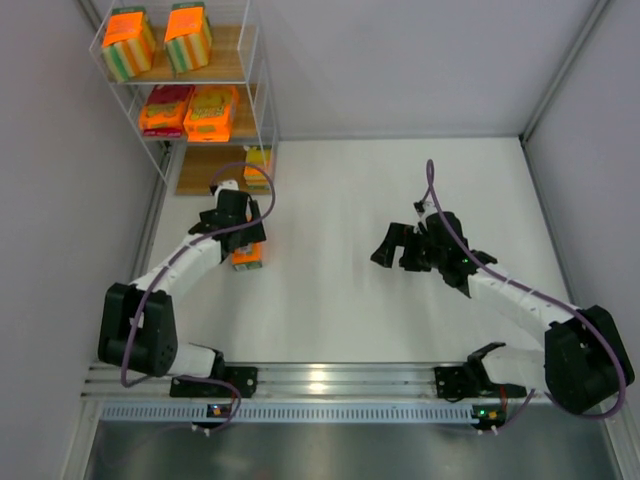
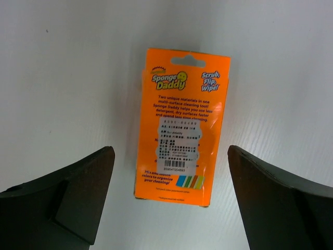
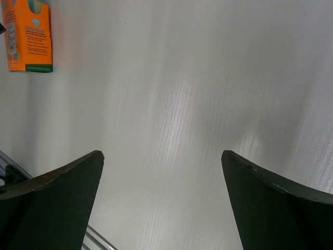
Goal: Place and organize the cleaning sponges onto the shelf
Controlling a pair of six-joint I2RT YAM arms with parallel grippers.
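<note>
One flat orange sponge pack lies printed side up on the white table; it also shows in the top view and at the far left of the right wrist view. My left gripper is open and hovers right above it, a finger on each side, not touching; the top view shows it there too. My right gripper is open and empty over bare table in the middle. The shelf stands at the back left, with two blocky packs on the top board and two flat packs on the middle board.
One more pack sits at the right end of the shelf's bottom board. Grey walls close in on the left and right. A metal rail carrying both arm bases runs along the near edge.
</note>
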